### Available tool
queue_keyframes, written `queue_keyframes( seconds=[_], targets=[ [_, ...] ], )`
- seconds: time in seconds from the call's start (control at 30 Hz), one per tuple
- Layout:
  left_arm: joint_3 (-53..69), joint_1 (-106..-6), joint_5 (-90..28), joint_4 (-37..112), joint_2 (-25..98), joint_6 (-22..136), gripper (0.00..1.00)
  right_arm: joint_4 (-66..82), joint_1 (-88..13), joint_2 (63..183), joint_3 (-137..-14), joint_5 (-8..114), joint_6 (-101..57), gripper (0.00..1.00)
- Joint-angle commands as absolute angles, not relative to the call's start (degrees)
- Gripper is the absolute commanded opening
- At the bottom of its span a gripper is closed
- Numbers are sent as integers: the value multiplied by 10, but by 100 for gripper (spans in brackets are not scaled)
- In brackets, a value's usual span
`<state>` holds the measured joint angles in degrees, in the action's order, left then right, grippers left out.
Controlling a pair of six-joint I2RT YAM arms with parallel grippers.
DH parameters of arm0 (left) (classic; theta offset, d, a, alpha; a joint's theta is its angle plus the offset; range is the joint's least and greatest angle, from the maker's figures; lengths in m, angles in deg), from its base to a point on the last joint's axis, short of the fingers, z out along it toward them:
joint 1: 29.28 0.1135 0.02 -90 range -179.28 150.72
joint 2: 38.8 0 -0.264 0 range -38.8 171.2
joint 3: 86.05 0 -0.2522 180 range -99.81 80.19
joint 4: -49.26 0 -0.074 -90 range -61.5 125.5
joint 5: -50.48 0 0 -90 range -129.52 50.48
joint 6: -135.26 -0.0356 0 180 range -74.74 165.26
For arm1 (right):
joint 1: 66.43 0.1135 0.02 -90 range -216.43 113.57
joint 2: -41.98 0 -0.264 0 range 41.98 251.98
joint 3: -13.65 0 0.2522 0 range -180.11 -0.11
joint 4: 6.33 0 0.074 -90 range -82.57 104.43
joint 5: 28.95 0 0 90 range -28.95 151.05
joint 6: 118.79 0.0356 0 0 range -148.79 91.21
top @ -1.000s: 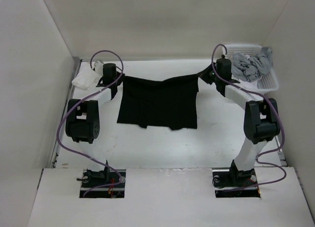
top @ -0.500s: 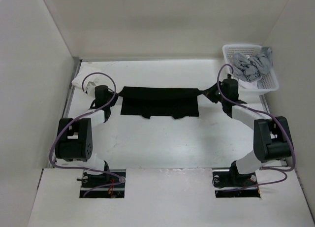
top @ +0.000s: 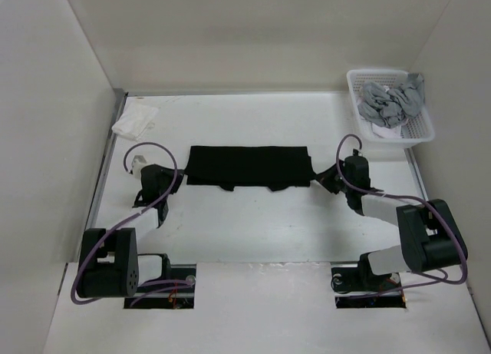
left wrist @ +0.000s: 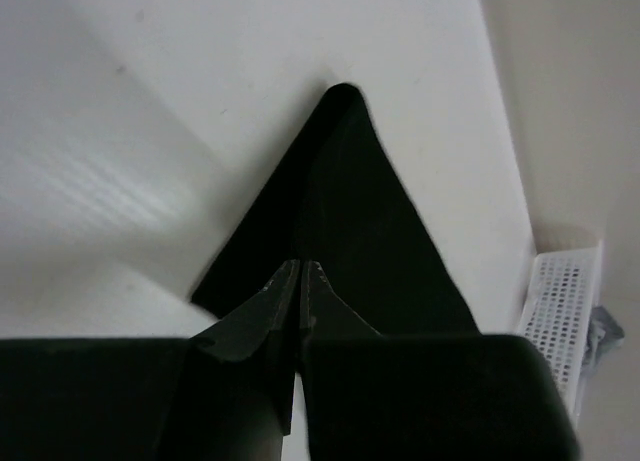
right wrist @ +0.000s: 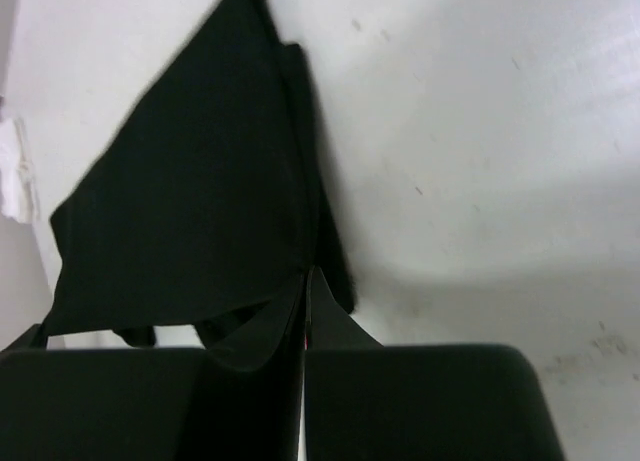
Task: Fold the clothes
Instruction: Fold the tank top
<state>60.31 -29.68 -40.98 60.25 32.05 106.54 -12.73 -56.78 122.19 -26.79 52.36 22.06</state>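
- Top external view: the large plain black thin-fabric garment point(top: 249, 165) lies as a flat band across the middle of the white table point(top: 253, 223).
- My left claw point(top: 179, 177) is clenched on its left corner.
- My right claw point(top: 322, 177) is clenched on its right corner.

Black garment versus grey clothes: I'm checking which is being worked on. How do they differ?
The black garment lies spread in a flat, wide band on the table; the grey clothes sit crumpled in the white basket. The left gripper and right gripper pinch the black garment's ends, jaws shut; nothing touches the grey clothes. Both are soft fabric.
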Motion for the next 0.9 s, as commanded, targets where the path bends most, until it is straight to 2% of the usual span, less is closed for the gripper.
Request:
queue_keyframes(
  seconds=[0.0,0.07,0.13,0.17,0.23,0.3,0.37,0.43,0.6,0.67,0.77,0.87],
  targets=[
    [647,-280,-391,625,292,1056,0,-164,-553,1204,-238,549,244,0],
    [666,-269,-389,619,278,1054,0,-159,-540,1195,-216,555,252,0],
    [672,-260,-382,608,274,1042,6,-151,-528,1192,-203,560,254,2],
    [672,-257,-379,603,275,1037,9,-148,-527,1186,-201,559,256,9],
    [670,-248,-381,588,266,1034,18,-141,-526,1174,-202,562,247,29],
    [664,-246,-392,574,235,1034,20,-135,-532,1172,-213,566,232,44],
    [647,-271,-415,555,195,1029,19,-131,-544,1193,-237,552,211,56],
    [626,-314,-459,528,159,1015,19,-130,-549,1224,-260,532,202,59],
    [591,-413,-555,503,134,980,19,-140,-549,1268,-283,515,223,58],
    [581,-431,-556,512,147,978,19,-147,-545,1290,-291,502,238,52],
    [578,-454,-552,546,162,979,19,-185,-536,1322,-295,480,271,34],
    [575,-484,-544,576,177,978,19,-230,-536,1326,-281,495,297,12]
  ],
)
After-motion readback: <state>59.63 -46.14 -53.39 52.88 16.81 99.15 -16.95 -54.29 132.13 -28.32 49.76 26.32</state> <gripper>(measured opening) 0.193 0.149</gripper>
